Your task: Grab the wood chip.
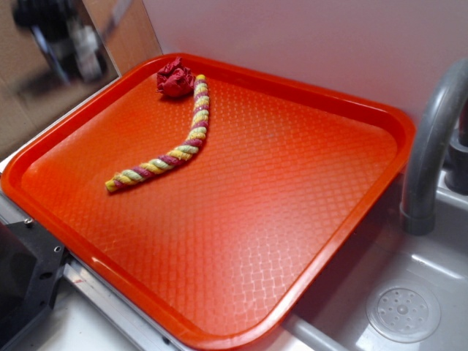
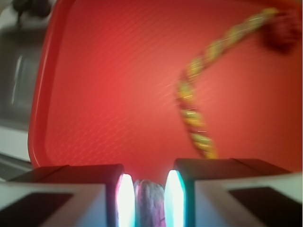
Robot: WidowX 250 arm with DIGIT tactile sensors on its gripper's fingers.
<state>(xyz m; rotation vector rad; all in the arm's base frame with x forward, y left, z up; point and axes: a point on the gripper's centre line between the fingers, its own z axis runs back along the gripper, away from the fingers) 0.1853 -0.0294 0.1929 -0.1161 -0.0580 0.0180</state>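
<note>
While the wrist view is blurred, it still shows the gripper (image 2: 149,198) at the bottom edge with the wood chip (image 2: 149,201) between its two fingers (image 2: 125,201). Jaws clamped on the chip: both pads sit tight against its sides, no gap visible. Chip reads as a grey-brown streaked piece, standing roughly upright between the pads; its lower end runs out of the picture.

Under the gripper is the orange tray (image 2: 94,94), textured floor, left rim visible with a grey surface beyond it. The chip is held above the tray floor, not lying on it. The twisted rope (image 2: 191,101) lies on the tray up and to the right of the gripper, well apart from the chip, curving toward the top right corner, where a dark red blob is too blurred to identify.

Exterior view: tray (image 1: 351,99) sits beside a sink (image 1: 431,278) with a grey faucet (image 1: 431,139) at the right. Rope (image 1: 183,146), yellow, red and green, lies bent in the tray's back-left part, its far end touching a crumpled red knot (image 1: 174,77) near the rim. The arm (image 1: 69,36) is only a dark blur at the top left corner; gripper and chip can't be made out there.
</note>
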